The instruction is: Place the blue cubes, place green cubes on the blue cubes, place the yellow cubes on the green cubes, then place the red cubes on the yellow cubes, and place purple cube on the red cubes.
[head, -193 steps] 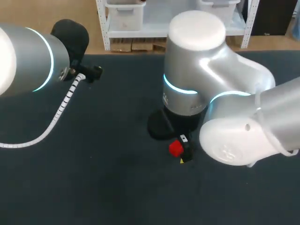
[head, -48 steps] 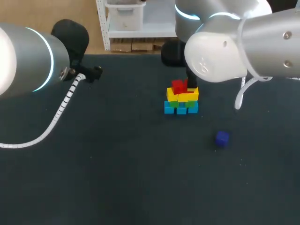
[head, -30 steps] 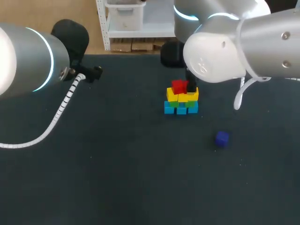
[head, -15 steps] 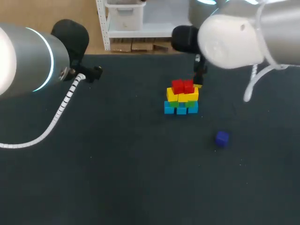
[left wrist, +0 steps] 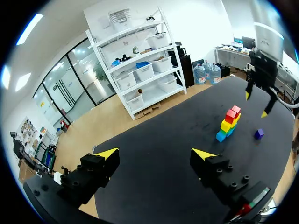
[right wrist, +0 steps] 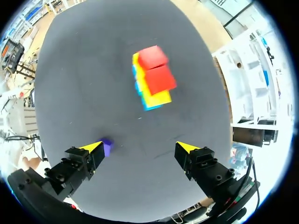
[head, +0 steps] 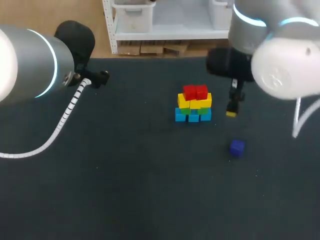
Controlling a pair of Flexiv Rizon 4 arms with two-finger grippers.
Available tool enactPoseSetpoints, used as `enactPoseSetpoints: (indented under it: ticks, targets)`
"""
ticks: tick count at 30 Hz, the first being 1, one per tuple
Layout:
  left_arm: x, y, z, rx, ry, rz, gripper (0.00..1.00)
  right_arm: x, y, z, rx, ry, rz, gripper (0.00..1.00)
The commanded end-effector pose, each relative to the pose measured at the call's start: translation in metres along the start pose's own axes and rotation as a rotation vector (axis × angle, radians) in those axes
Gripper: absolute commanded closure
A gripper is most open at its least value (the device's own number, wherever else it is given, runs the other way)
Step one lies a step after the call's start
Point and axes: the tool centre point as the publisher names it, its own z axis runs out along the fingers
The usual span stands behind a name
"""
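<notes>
The right claw [right wrist: 139,147] has let go of the second small red plastic cube [head: 201,92] and swung away, so two red cubes now sit side by side on the pile of blue, green and yellow plastic cubes [head: 193,111] ahead of it. Its fingers are spread wide and empty, the small purple plastic cube [right wrist: 107,147] lies just beside one yellow tip, and the left claw [left wrist: 154,154] hangs spread and empty too, far from the pile. I think only the purple step is left, so the right claw should drop over that cube, squeeze it, and set it gently on the red cubes.
</notes>
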Motion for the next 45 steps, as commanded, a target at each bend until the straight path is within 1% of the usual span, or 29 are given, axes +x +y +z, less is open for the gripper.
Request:
enactPoseSetpoints:
  ticks: [1, 8, 10, 14, 18, 24, 30, 32, 33, 34, 35, 36, 40, 45]
  targets:
    - [-0.001, 0.001, 0.001, 0.005, 0.002, 0.002, 0.00, 0.007, 0.022, 0.014, 0.017, -0.040, -0.005, 0.00]
    - [-0.001, 0.001, 0.001, 0.005, 0.002, 0.002, 0.00, 0.012, 0.044, 0.028, -0.029, -0.060, -0.013, 0.00]
    - [-0.001, 0.001, 0.001, 0.005, 0.002, 0.002, 0.00, 0.015, 0.046, 0.037, -0.052, -0.038, 0.002, 0.00]
    - [-0.001, 0.001, 0.001, 0.005, 0.002, 0.002, 0.00, 0.024, 0.045, 0.055, -0.085, -0.008, 0.076, 0.00]
    - [-0.001, 0.001, 0.001, 0.005, 0.002, 0.002, 0.00, 0.026, 0.044, 0.065, -0.105, 0.002, 0.128, 0.00]
    - [-0.001, 0.001, 0.001, 0.005, 0.002, 0.002, 0.00, 0.029, 0.045, 0.081, -0.130, 0.030, 0.136, 0.00]
    - [-0.001, 0.001, 0.001, 0.005, 0.002, 0.002, 0.00, 0.030, 0.048, 0.089, -0.143, 0.050, 0.134, 0.00]
    - [-0.001, 0.001, 0.001, 0.005, 0.002, 0.002, 0.00, 0.030, 0.050, 0.090, -0.145, 0.060, 0.130, 0.07]
    - [-0.001, 0.001, 0.001, 0.005, 0.002, 0.002, 0.00, 0.030, 0.050, 0.091, -0.144, 0.065, 0.130, 0.22]
    - [-0.001, 0.001, 0.001, 0.005, 0.002, 0.002, 0.00, 0.030, 0.050, 0.091, -0.142, 0.068, 0.130, 0.54]
    - [-0.001, 0.001, 0.001, 0.005, 0.002, 0.002, 0.00, 0.030, 0.050, 0.091, -0.135, 0.077, 0.130, 0.73]
    - [-0.001, 0.001, 0.001, 0.005, 0.002, 0.002, 0.00, 0.031, 0.051, 0.091, -0.130, 0.083, 0.133, 1.00]
    - [-0.001, 0.001, 0.001, 0.005, 0.002, 0.002, 0.00, 0.034, 0.051, 0.084, -0.127, 0.095, 0.139, 1.00]
    - [-0.001, 0.001, 0.001, 0.005, 0.002, 0.002, 0.00, 0.036, 0.046, 0.064, -0.112, 0.086, 0.143, 1.00]
